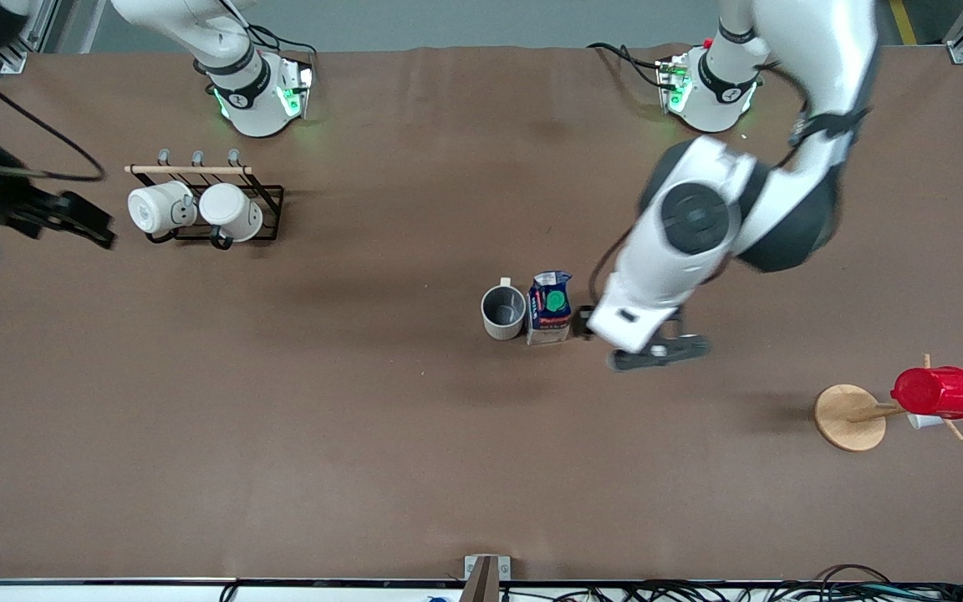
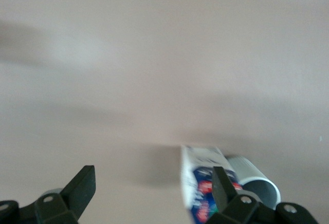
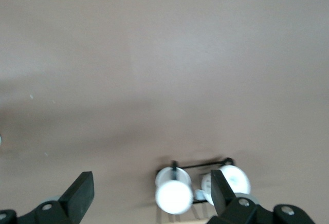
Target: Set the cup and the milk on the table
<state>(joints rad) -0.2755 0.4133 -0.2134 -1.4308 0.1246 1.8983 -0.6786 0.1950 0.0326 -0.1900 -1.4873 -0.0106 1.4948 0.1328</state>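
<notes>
The cream-beige cup (image 1: 503, 311) stands upright on the brown table (image 1: 364, 435) near its middle. The milk (image 1: 549, 308) stands beside it, toward the left arm's end, almost touching it. My left gripper (image 1: 588, 324) is open and empty, high above the table. In the left wrist view the left gripper (image 2: 152, 183) is open, with the milk (image 2: 200, 193) and the cup (image 2: 255, 179) past one finger. My right gripper (image 1: 80, 221) is open and empty near the right arm's end of the table; it also shows in the right wrist view (image 3: 151, 190).
A black wire rack (image 1: 268, 209) with two white mugs (image 1: 160, 207) stands near the right arm's base; the mugs also show in the right wrist view (image 3: 175, 193). A wooden stand (image 1: 849, 416) holding a red ribbed cup (image 1: 937, 391) stands toward the left arm's end.
</notes>
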